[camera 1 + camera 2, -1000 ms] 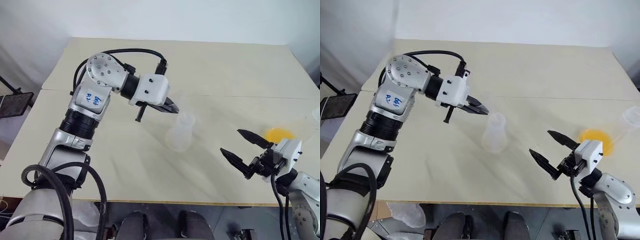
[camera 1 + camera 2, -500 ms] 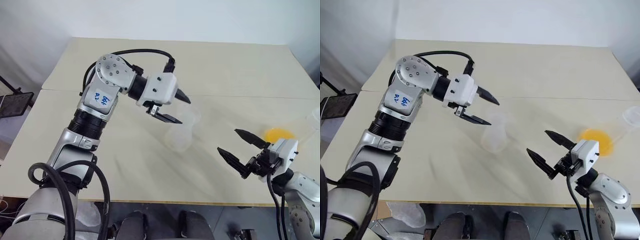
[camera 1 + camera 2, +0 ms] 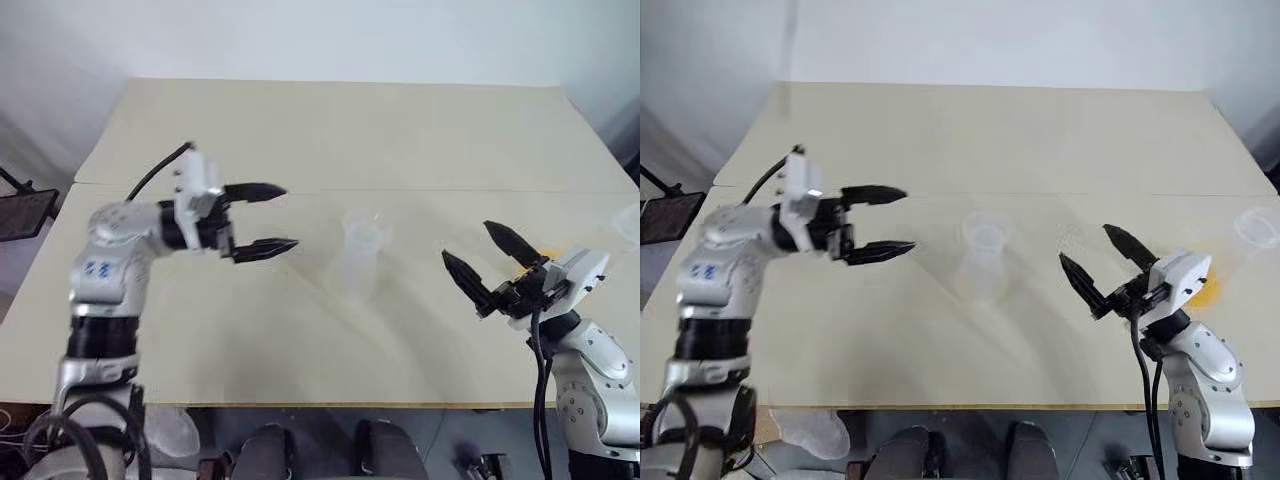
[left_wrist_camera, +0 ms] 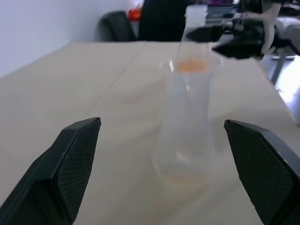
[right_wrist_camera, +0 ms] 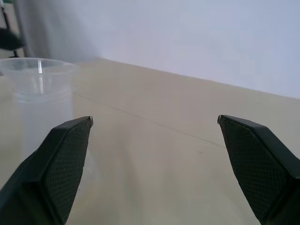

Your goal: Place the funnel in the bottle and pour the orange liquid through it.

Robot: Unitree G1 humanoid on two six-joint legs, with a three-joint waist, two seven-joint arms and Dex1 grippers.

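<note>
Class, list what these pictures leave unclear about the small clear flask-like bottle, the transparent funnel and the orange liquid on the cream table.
- Transparent funnel: in the head views it blurs into the clear flask-like bottle, so how deep its stem sits is unreadable.
- Orange liquid: mostly hidden behind the right gripper; its container cannot be made out.
- Clear cup: at the right edge of the right eye view, too faint to read.

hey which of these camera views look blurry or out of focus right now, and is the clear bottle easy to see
Left eye view: the left gripper and its arm look smeared; the bottle is faint against the pale table. Left wrist view: the bottle is clearer but soft, the background blurred. Right wrist view: the near black fingers are sharp.
</note>
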